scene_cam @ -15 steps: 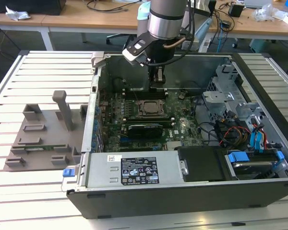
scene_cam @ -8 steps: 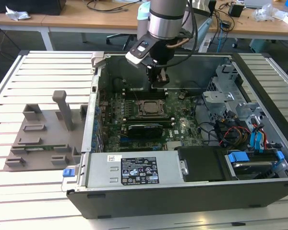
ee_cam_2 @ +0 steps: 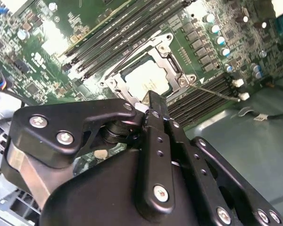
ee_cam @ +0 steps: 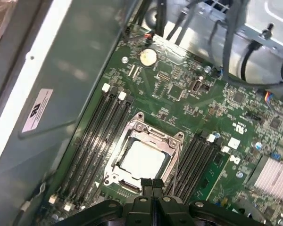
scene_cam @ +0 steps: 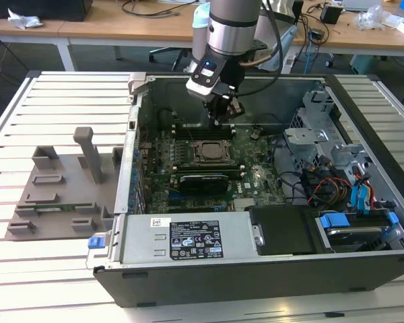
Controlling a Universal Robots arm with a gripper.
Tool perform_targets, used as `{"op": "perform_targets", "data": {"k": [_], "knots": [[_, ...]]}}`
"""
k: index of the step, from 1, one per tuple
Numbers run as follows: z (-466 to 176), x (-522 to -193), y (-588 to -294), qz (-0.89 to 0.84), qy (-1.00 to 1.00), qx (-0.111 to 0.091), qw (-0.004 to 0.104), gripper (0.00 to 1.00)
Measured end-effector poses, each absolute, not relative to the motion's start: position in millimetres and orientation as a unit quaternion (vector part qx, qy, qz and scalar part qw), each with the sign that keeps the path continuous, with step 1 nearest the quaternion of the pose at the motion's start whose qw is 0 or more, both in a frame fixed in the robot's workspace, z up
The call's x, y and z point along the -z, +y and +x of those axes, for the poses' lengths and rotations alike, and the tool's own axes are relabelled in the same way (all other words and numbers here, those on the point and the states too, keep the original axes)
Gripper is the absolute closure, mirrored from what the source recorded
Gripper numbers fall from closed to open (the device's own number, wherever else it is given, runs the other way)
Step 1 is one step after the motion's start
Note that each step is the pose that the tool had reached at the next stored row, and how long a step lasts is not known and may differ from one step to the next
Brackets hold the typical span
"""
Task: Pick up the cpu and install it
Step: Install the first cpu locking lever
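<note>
The cpu (ee_cam: pixel 142 160) is a pale silvery square lying flat inside the dark metal socket frame (ee_cam: pixel 172 141) on the green motherboard. It also shows in the second wrist view, cpu (ee_cam_2: pixel 148 77), just beyond the fingertips. My gripper (scene_cam: pixel 222 118) hangs inside the open computer case (scene_cam: pixel 131 168), a little above and behind the socket frame (scene_cam: pixel 209 152). In both wrist views its black fingers (ee_cam: pixel 153 184) are pressed together with nothing between them. The gripper (ee_cam_2: pixel 150 101) is apart from the chip.
Memory slots (ee_cam: pixel 96 127) flank the socket on both sides. A black expansion card (scene_cam: pixel 202 180) lies in front of the socket. Drive cages and cables (scene_cam: pixel 330 168) crowd the exterior view's right. A grey fixture block (scene_cam: pixel 60 188) stands outside the case on the exterior view's left.
</note>
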State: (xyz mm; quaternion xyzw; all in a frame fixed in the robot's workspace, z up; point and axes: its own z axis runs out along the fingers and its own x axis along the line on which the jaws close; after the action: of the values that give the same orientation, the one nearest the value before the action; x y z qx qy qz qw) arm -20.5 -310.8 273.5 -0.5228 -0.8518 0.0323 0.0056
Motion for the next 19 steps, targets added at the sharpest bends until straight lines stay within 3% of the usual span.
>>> {"op": "perform_targets", "data": {"k": [19], "knots": [[-20.4, -273.5, -310.8, -0.37, -0.928, -0.033, 0.0, 0.89]]}}
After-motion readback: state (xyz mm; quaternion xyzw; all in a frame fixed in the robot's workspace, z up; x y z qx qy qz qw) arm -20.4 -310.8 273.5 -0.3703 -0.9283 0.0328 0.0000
